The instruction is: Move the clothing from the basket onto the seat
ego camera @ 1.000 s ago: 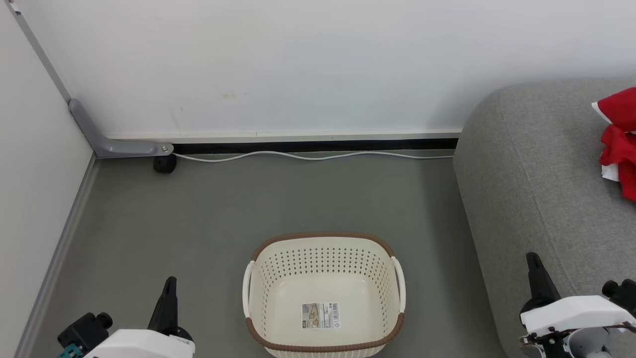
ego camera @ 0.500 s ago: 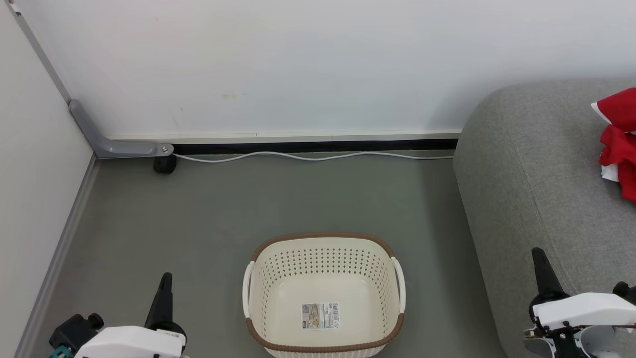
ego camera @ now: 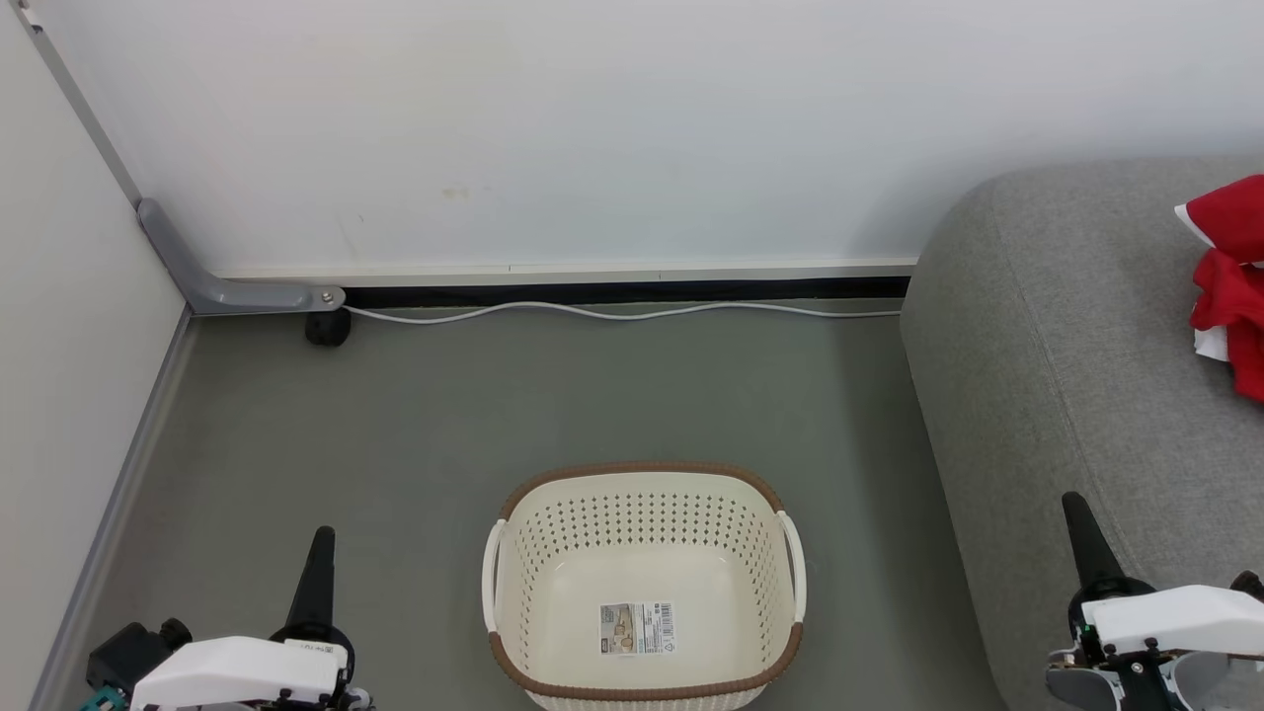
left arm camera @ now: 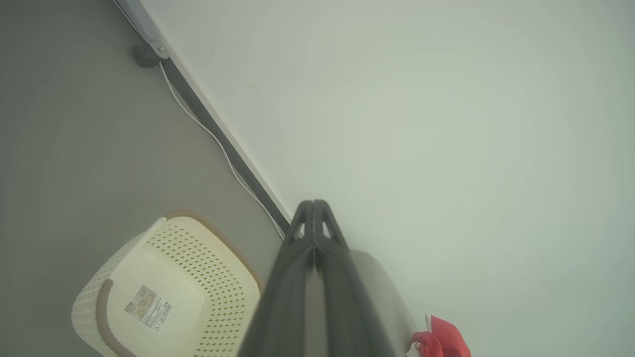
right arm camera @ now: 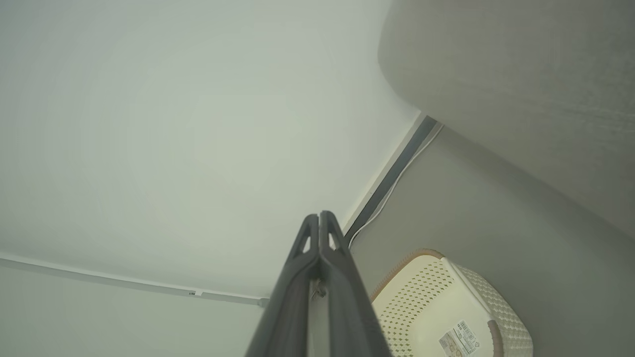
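Mid-floor, on the grey floor (ego camera: pixel 395 425): a cream perforated plastic laundry basket (ego camera: pixel 640 466), rounded, with a brown woven-look rim and two white side handles, upright, its bottom bare around a barcode sticker (ego camera: pixel 637 627). Right of the basket, a large grey woven-fabric sofa seat (ego camera: pixel 1066 346) with rounded padded edges. On that seat, well apart from the basket and far to its right, the crumpled bright red clothing (ego camera: pixel 1229 286) with white patches (cut off by the frame edge). Beyond the basket, a thin white cable (ego camera: pixel 612 312) along the foot of the pale wall (ego camera: pixel 632 128). Near-left of the basket, the left gripper (ego camera: pixel 322 538), long dark fingers pressed tip to tip, clenched and holding nothing. Near-right of the basket, over the sofa's left part, the right gripper (ego camera: pixel 1076 504), likewise clenched tight, empty.
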Motion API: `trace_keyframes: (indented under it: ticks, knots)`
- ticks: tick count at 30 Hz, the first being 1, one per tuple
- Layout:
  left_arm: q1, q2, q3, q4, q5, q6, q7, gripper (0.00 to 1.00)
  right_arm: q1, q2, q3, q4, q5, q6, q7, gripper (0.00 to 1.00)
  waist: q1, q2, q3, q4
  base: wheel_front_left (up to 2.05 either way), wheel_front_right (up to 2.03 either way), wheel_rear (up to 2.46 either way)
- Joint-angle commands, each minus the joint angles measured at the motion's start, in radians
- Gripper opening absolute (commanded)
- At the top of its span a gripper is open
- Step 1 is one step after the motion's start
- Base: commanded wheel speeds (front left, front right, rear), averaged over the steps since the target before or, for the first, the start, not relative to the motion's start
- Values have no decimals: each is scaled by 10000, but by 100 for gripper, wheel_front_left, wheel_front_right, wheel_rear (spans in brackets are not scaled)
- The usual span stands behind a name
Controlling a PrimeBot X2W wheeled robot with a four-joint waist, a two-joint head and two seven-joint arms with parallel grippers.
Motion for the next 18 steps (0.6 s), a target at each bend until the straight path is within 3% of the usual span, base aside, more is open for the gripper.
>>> trace_keyframes:
  ticks: [1, 18]
  knots:
    - [-487, 176, 290, -346, -286, -65, 82, 0, -165, -73, 60, -361, 301, 35, 90, 0, 0, 0, -1, 0, 0, 0, 0]
    - [-554, 198, 512, -642, -2137, -95, 583, 0, -38, -44, -186, -784, 2134, 40, 579, 0, 0, 0, -17, -1, 0, 0, 0]
